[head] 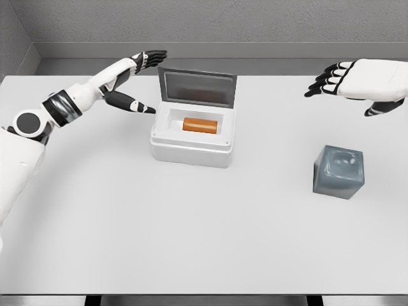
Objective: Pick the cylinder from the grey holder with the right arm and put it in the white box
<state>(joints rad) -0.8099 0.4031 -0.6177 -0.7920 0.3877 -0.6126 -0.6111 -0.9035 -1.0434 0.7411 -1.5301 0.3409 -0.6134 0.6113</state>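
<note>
Right hand [344,80] spread above white table [191,236]; grey wall [210,19] behind; cylinder [201,124] in white box [191,152]

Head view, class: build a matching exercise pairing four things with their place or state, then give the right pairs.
1. orange cylinder
2. grey holder
3. white box
4. right hand

A. lid raised
B. empty, on the table's right side
C. open, above the table, holding nothing
D. lying inside the box

Pairs: 1-D, 2-B, 3-A, 4-C
</note>
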